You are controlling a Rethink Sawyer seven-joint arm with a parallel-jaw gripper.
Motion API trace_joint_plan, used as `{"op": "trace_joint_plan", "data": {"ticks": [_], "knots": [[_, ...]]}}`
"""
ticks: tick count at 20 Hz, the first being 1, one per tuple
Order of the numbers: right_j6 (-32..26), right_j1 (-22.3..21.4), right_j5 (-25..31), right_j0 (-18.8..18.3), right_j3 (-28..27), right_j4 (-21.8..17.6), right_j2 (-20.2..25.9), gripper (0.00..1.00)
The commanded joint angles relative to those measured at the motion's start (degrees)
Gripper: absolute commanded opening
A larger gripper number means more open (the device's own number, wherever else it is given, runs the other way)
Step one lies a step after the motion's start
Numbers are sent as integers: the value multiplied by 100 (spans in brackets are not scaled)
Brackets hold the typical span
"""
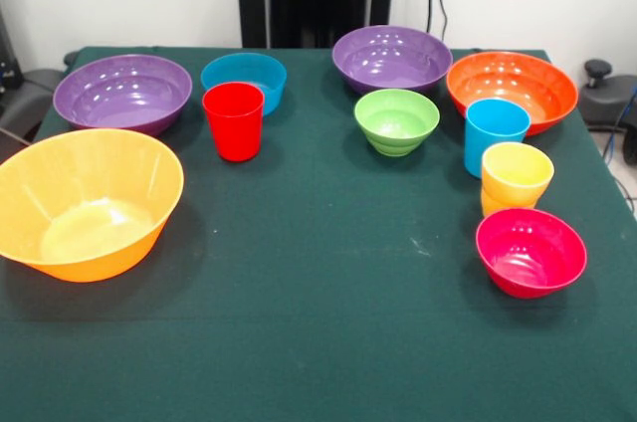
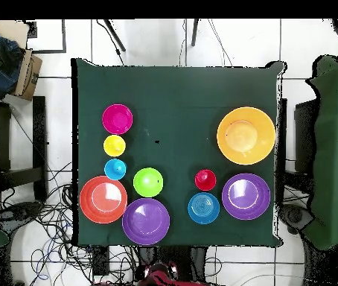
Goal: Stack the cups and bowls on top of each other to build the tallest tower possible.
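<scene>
Cups and bowls stood apart and upright on the green table (image 1: 318, 342); no gripper could be made out in either view, so its state could not be told.

Front view: the yellow-orange bowl (image 1: 88, 203) sat nearest on the left; behind it a purple bowl (image 1: 122, 93), a blue bowl (image 1: 244, 79) and the red cup (image 1: 233, 120) just before the blue bowl; a second purple bowl (image 1: 392, 58) with the green bowl (image 1: 396, 120) before it; on the right the orange bowl (image 1: 512, 91), light blue cup (image 1: 495, 134), yellow cup (image 1: 516, 178) and pink bowl (image 1: 530, 251) ran in a line. Overhead view: the same layout, nothing stacked; the robot's red base (image 2: 164, 277) sat at the bottom edge.
</scene>
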Motion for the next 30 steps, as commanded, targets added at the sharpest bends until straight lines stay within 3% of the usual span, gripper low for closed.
{"op": "trace_joint_plan", "data": {"ticks": [1,14,22,30], "knots": [[1059,798,-832,146,-488,-233,-72,100],[1018,1849,-1698,484,-661,-126,-477,100],[1029,2188,-2144,878,-556,178,-734,100],[1196,2796,-2791,1005,-643,139,-822,100]]}}
